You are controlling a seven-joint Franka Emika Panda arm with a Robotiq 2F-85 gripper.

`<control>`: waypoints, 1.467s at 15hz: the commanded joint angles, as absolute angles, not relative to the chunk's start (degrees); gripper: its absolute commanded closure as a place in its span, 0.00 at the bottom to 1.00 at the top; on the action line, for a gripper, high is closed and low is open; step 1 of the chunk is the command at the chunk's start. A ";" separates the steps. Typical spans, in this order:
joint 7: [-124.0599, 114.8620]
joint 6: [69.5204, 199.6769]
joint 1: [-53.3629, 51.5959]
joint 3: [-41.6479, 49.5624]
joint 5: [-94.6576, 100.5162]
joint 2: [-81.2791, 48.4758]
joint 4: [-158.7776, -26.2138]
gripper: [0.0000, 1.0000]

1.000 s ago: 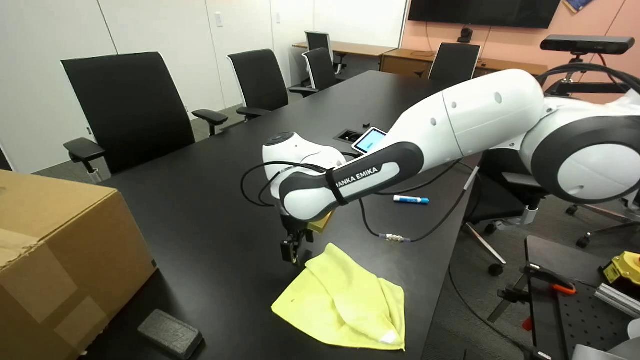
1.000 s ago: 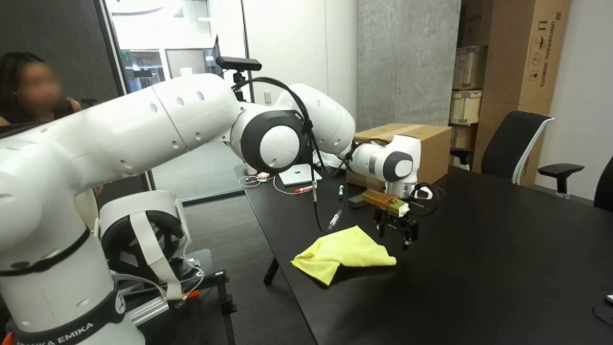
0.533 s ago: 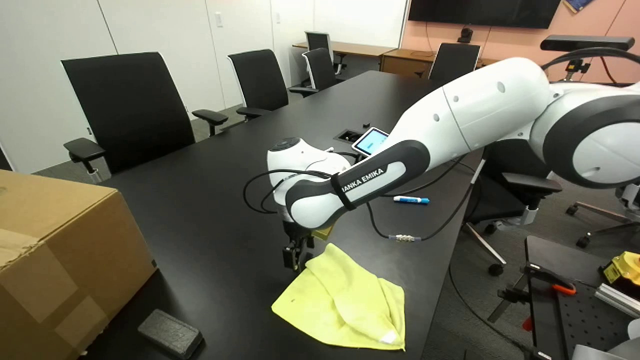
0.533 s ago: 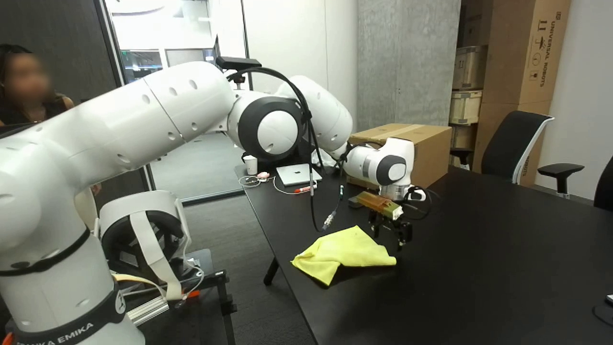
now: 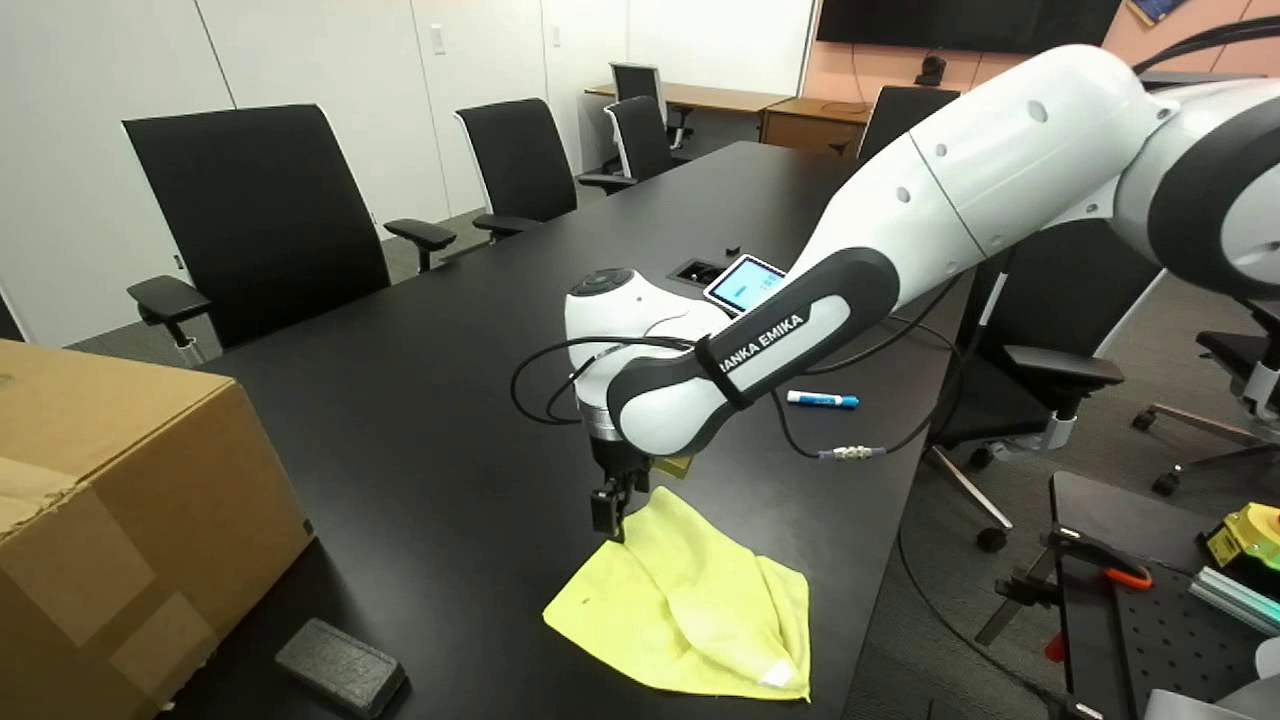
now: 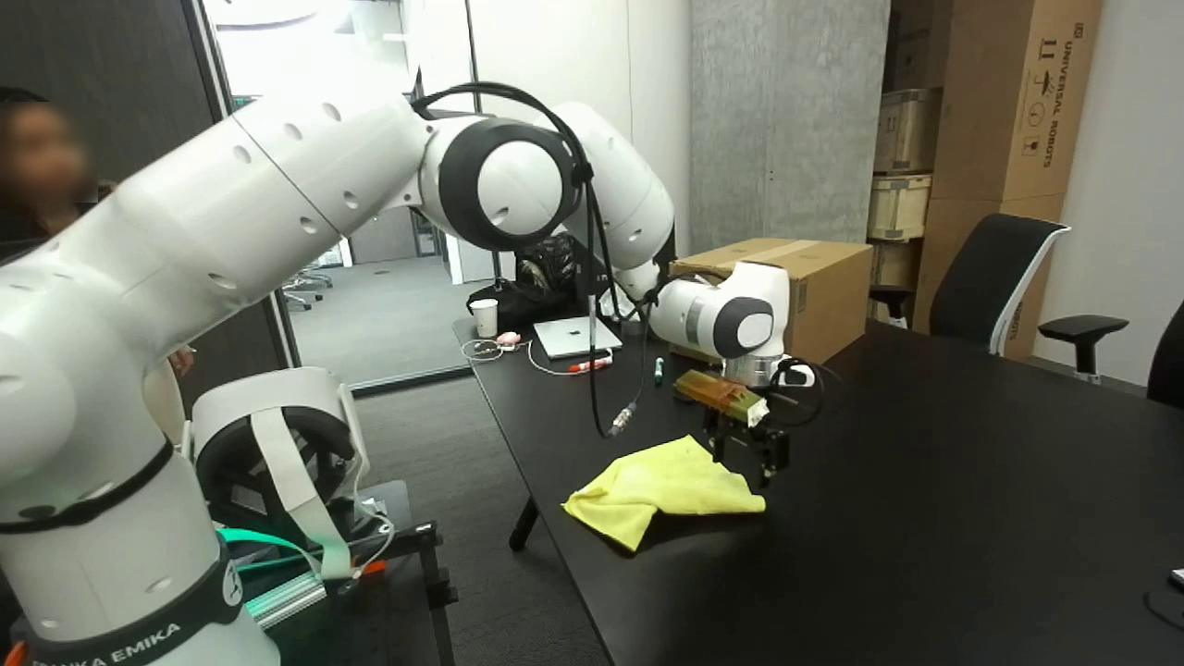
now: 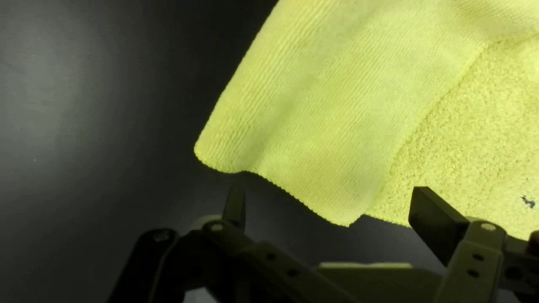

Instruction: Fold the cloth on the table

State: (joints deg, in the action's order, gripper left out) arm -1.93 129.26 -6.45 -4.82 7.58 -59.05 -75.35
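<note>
Wrist view: gripper (image 7: 329, 208), spread and empty, at edge of yellow cloth (image 7: 337, 105); step, apparently pre-grasp approach; next, likely lower and pinch.

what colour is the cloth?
Cloth is yellow, with a small dark mark; best seen in the wrist view.

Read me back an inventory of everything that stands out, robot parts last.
Cloth: 1, yellow, on table
Table: 1, black, below cloth
Cardboard box: 1, brown, on table
Block: 1, dark grey, near box
Markers: 3, blue, red, green, on table
Tablet: 1, white-framed, on table
Laptop: 1, silver, on table
Cup: 1, white, near laptop
Chairs: at least six, black, around table
Person: 1, dark top, behind arm
Arm: 1, white and grey, over table
Tool: 1, black, open, at cloth's edge
</note>
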 commanded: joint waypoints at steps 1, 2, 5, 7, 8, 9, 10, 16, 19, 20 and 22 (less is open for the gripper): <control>-1.75 132.93 -6.89 -3.83 6.57 -54.57 -83.02 0.00; -1.87 133.36 -6.92 -3.66 6.61 -54.41 -83.86 0.00; -1.63 134.21 -6.95 -3.73 6.56 -53.30 -86.31 0.00; -1.63 134.53 -7.09 -3.73 6.64 -53.00 -87.19 0.00; -1.54 134.67 -7.09 -3.83 6.59 -52.53 -87.84 0.00; -1.52 134.99 -7.13 -3.88 6.57 -52.30 -88.28 0.00; -1.54 135.16 -7.21 -3.89 6.58 -52.21 -88.58 0.00; -1.40 135.60 -7.84 -4.16 6.70 -51.32 -90.05 0.05; -1.19 135.50 -8.00 -4.33 6.63 -51.24 -90.31 0.19; -1.18 135.46 -8.06 -4.35 6.63 -51.51 -90.12 0.26; -1.18 135.33 -8.14 -4.37 6.61 -51.52 -90.18 0.31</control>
